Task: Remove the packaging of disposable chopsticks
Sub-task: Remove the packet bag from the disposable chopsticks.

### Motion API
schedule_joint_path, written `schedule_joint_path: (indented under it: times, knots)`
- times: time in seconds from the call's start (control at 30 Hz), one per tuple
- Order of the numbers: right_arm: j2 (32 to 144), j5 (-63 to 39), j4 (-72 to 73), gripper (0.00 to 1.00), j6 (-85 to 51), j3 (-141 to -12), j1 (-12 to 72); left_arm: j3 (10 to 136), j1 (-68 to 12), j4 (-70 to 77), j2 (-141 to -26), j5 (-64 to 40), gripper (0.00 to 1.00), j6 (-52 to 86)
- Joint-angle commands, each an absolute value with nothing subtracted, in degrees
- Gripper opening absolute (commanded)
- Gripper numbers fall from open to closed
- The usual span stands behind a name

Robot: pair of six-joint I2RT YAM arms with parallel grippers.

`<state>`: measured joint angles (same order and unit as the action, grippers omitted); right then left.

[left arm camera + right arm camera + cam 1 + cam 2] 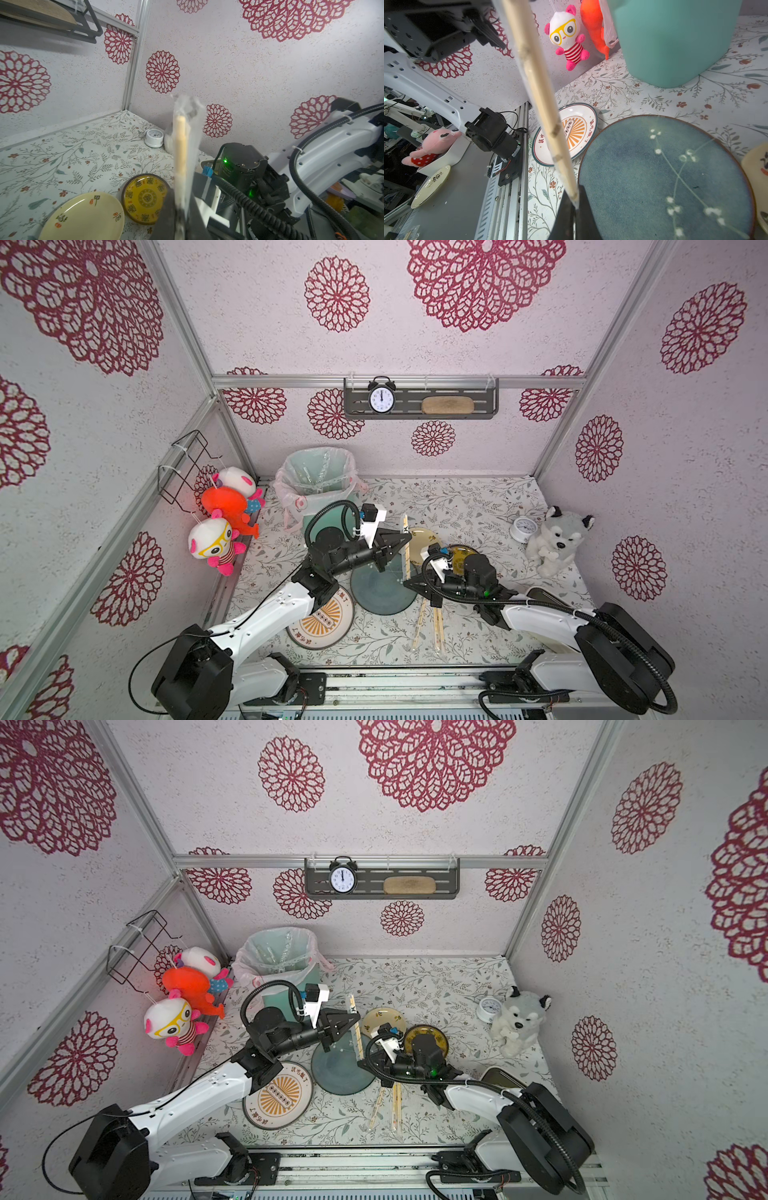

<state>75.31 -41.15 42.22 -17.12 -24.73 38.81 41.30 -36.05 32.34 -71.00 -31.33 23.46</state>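
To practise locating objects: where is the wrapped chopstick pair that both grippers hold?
Mid-table in both top views: the pair spans from the left gripper to the right gripper, above the blue plate's edge, beside the cream plate.

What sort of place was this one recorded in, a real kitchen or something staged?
Most likely a staged lab booth dressed as a dining table: an aluminium frame holds wallpapered panels, a metal rail runs along the front, and a plate and plush husky sit on a floral tablecloth.
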Motion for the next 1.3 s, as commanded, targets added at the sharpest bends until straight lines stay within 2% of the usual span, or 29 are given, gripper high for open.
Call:
schedule_joint_path:
  times: [0.0, 0.27, 0.53, 0.67, 0.83, 0.9, 1.07, 1.1, 1.13, 1.17, 1.27]
  knots:
    - [74.9, -42.0, 43.8, 0.0, -15.5, -26.7, 39.3, 40.4, -36.4, 33.8, -71.6, -32.8, 0.0, 23.0]
    - [73.7, -40.9, 44.5, 0.0, -15.2, -26.8, 39.5, 35.6, -37.9, 37.6, -72.1, -32.5, 0.0, 23.6]
    - [72.2, -40.7, 44.2, 0.0, -15.1, -27.0, 39.7, 30.7, -39.5, 46.4, -77.9, -33.4, 0.01, 26.0]
    - [72.3, -40.9, 43.7, 0.0, -15.1, -27.0, 40.2, 30.7, -39.5, 41.5, -76.2, -30.4, 0.13, 23.3]
    - [72.0, -39.4, 42.2, 0.0, -13.9, -27.3, 41.5, 30.4, -39.5, 42.2, -77.6, -30.0, 0.13, 23.2]
    - [72.2, -39.2, 41.8, 0.0, -13.6, -27.4, 41.6, 29.9, -39.4, 44.5, -78.0, -30.7, 0.01, 23.9]
    - [71.6, -37.3, 42.2, 0.0, -14.3, -26.4, 41.6, 30.1, -39.2, 40.7, -75.0, -29.4, 0.0, 23.2]
    - [71.2, -36.5, 42.1, 0.05, -14.4, -26.1, 41.6, 29.7, -39.1, 40.8, -74.3, -28.1, 0.0, 22.5]
    - [70.7, -35.5, 42.2, 0.24, -14.8, -25.6, 41.6, 29.6, -38.8, 40.7, -73.3, -27.8, 0.0, 22.3]
    - [70.0, -35.3, 42.1, 0.33, -15.0, -25.3, 41.6, 29.7, -38.3, 40.1, -72.5, -28.2, 0.0, 22.3]
    - [67.4, -35.5, 41.5, 0.38, -15.0, -25.2, 41.6, 30.3, -37.5, 38.9, -71.1, -30.2, 0.0, 21.8]
